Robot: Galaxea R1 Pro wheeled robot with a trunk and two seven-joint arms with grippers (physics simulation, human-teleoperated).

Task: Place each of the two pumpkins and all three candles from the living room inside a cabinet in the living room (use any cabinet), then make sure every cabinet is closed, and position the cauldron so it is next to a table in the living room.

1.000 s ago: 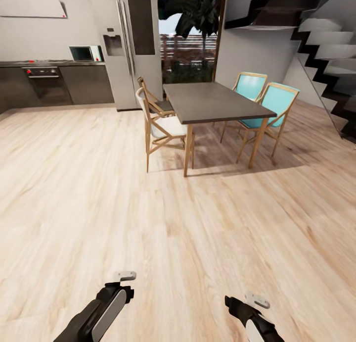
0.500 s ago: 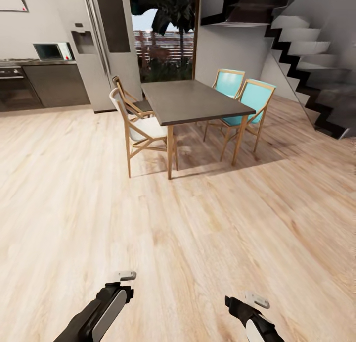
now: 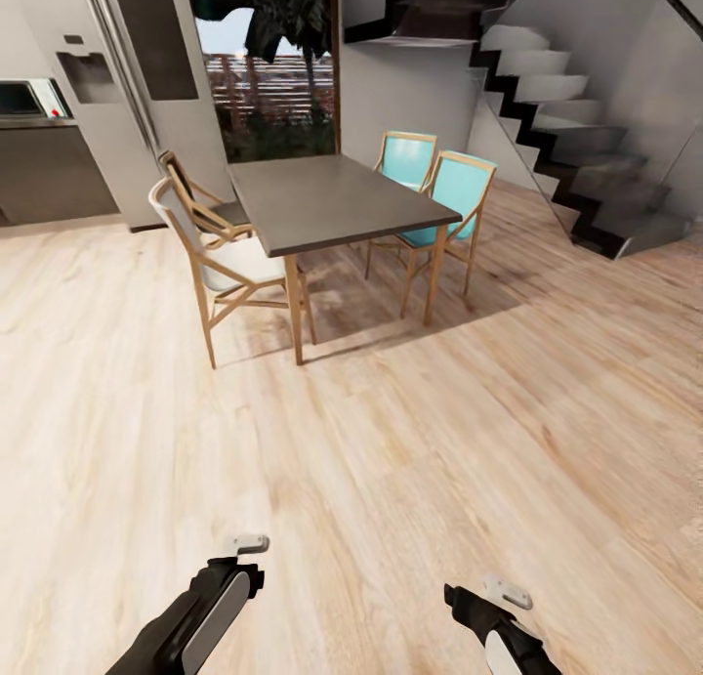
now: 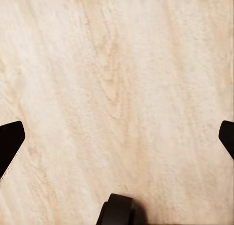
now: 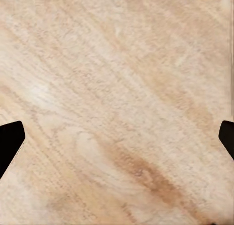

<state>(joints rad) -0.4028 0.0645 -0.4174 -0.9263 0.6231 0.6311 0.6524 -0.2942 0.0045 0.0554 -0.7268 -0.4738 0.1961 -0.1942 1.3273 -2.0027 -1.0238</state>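
I am on a light wooden floor [image 3: 391,460] in an open room. My left arm [image 3: 220,597] and right arm [image 3: 493,611] reach forward low at the near edge of the head view, both held over bare floor. In the left wrist view, my left gripper [image 4: 117,142] is open, its dark fingertips [image 4: 9,142] far apart above the planks. My right gripper [image 5: 117,142] is open as well, its fingertips [image 5: 9,142] spread wide with nothing between them.
A tall dark dining table [image 3: 312,201] stands ahead. Two wooden chairs [image 3: 220,255] are on its left side and two turquoise chairs [image 3: 454,196] on its right. A staircase [image 3: 576,138] rises at the right. A fridge [image 3: 117,89] and dark kitchen units [image 3: 49,167] stand at the far left.
The whole picture has slid left, so the camera has turned to the right. More of the staircase shows and less of the kitchen. Both arms keep the same pose.
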